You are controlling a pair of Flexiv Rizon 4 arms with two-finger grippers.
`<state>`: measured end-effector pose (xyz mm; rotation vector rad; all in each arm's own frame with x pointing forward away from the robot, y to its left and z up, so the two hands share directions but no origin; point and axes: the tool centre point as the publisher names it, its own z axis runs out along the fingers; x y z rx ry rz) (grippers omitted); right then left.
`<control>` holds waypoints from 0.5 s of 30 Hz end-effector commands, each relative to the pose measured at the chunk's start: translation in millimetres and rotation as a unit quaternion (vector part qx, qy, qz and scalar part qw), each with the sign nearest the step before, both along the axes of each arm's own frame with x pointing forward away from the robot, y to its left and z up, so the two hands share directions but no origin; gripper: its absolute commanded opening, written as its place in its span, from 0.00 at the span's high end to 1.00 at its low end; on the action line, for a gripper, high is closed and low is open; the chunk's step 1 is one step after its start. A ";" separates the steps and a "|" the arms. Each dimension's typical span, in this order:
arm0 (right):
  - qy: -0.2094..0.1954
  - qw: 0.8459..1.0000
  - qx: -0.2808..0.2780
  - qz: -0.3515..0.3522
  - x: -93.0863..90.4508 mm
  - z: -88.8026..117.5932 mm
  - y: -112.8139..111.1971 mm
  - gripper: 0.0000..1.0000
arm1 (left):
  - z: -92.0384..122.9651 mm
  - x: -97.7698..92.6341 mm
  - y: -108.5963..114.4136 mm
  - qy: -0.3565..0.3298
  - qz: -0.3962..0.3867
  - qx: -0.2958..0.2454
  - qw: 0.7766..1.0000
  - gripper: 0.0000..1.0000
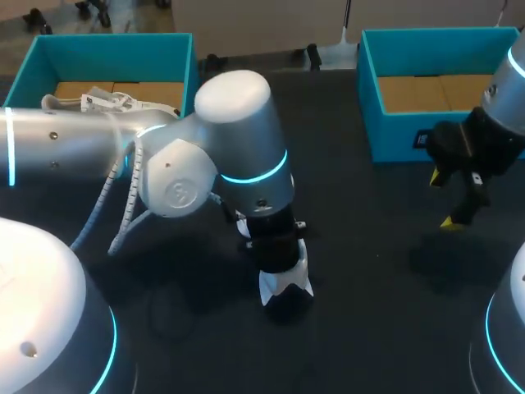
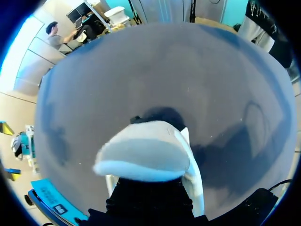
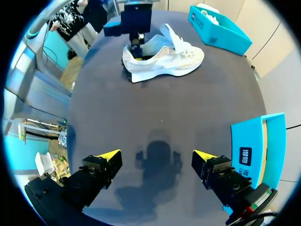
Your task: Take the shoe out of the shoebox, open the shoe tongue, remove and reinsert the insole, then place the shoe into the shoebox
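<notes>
The white shoe point(image 3: 164, 59) lies on its sole on the dark table, seen whole only in the right wrist view. My left gripper point(image 3: 136, 47) comes down on its heel end and is shut on the heel's edge. In the head view my left arm hides most of the shoe, and only the white heel point(image 1: 285, 283) under the gripper and another white bit of the shoe behind it to the left show. In the left wrist view a pale grey, white-rimmed part of the shoe point(image 2: 146, 155) covers the fingertips. My right gripper point(image 1: 449, 199) hangs open over bare table to the right, its fingers point(image 3: 106, 160) far apart and holding nothing.
A teal shoebox point(image 1: 107, 53) stands at the back left with another white shoe point(image 1: 111, 103) inside. A second teal box point(image 1: 426, 78) stands at the back right, close behind my right gripper. My left arm's elbow point(image 1: 234, 139) bulks over the table's middle.
</notes>
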<state>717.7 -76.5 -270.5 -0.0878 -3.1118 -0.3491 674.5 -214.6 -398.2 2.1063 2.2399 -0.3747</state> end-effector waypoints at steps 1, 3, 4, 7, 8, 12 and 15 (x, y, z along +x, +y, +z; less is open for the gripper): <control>0.000 1.000 -0.001 0.000 -0.7 -0.1 -0.2 0.00 | -14.3 7.2 -7.7 0.001 0.001 0.020 1.000 1.00; 0.000 1.000 -0.001 0.000 -0.7 -0.1 -0.2 0.00 | -10.5 9.2 -2.5 0.000 0.001 0.023 1.000 1.00; 0.000 1.000 -0.001 0.000 -0.7 -0.1 -0.2 0.00 | -6.8 9.6 0.1 -0.004 -0.001 0.024 1.000 1.00; 0.000 1.000 -0.001 0.000 -0.7 -0.1 -0.2 0.00 | 5.2 12.0 6.3 -0.021 -0.002 0.027 0.999 1.00; 0.000 1.000 -0.001 0.000 -0.7 -0.1 -0.2 0.00 | 9.5 12.7 7.8 -0.023 -0.002 0.027 0.999 1.00; 0.000 1.000 -0.001 0.000 -0.7 -0.1 -0.2 0.00 | 22.6 10.7 11.9 -0.029 -0.009 0.033 0.999 1.00; 0.000 1.000 -0.001 0.000 -0.7 -0.1 -0.2 0.00 | 22.1 2.3 11.3 -0.031 -0.027 0.053 0.998 1.00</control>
